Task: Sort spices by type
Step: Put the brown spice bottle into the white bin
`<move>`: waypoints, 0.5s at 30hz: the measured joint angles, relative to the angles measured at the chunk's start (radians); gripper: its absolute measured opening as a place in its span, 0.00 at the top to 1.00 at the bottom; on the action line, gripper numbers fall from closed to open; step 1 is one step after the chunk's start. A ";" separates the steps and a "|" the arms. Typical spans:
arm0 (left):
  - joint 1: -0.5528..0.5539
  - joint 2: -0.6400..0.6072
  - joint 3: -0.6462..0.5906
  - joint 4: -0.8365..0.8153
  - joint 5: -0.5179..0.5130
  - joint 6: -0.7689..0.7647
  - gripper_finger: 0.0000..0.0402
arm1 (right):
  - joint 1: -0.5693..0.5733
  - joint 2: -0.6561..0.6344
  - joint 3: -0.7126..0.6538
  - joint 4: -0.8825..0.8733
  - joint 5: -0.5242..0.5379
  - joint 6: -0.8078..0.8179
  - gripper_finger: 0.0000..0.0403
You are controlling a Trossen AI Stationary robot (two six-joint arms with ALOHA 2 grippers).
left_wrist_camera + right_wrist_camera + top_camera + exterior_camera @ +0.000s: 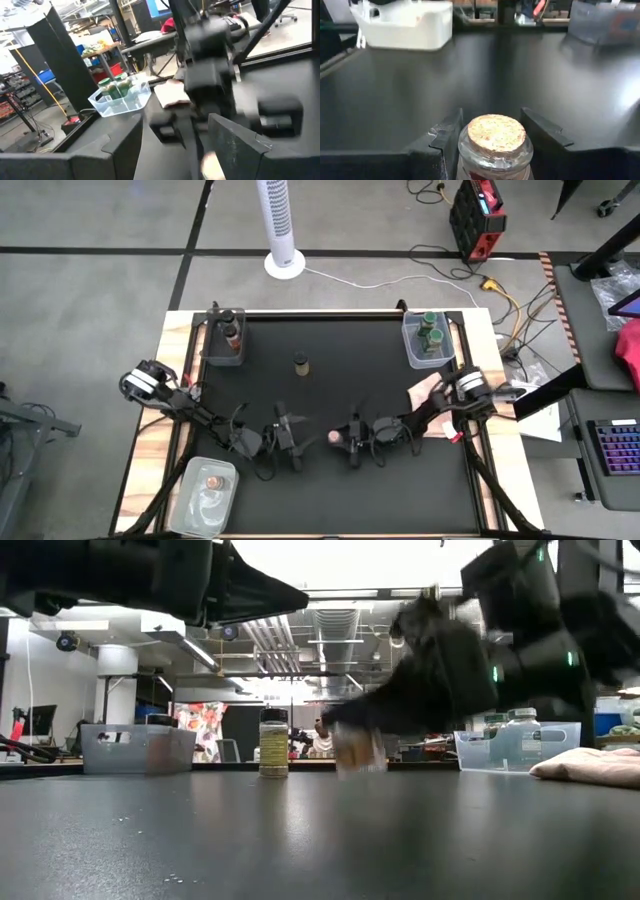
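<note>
We see the right gripper (pixel 492 145) with its fingers on either side of a cork-topped jar (pixel 495 142), pressed against the glass just below the cork, so the jaws are clamped on it. From above, that jar (pixel 333 437) shows as a pinkish dot near the mat's front centre, between the two grippers, with the right gripper (pixel 352 448) just beside it. The left gripper (pixel 293 450) sits close on the jar's other side; its jaws look slightly apart with nothing between them, though we cannot tell for sure. In the low view the jar (pixel 358 752) is blurred and half hidden by a dark arm. Farther out, a dark-lidded jar (pixel 300 362) stands alone on the mat. The back-left tub (pixel 209 350) holds dark-lidded jars (pixel 233 335), the back-right tub (pixel 412 352) holds green-lidded jars (pixel 430 328), and the front-left tub (pixel 190 495) holds one pinkish-topped jar (pixel 212 481). We cannot count the jars in the back tubs exactly. A pink cloth (pixel 424 392) lies partly under the right arm.
</note>
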 joint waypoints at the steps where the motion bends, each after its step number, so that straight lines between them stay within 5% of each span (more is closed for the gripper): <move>1: 0.000 -0.002 0.000 0.000 -0.001 0.001 0.48 | 0.000 0.028 0.002 0.027 0.000 -0.001 0.59; 8: 0.000 -0.005 0.000 -0.008 -0.015 0.004 0.48 | 0.000 0.132 0.031 0.145 0.008 0.007 0.56; 15: 0.000 -0.005 -0.001 -0.012 -0.016 0.004 0.48 | 0.000 0.131 0.038 0.131 0.022 0.012 0.21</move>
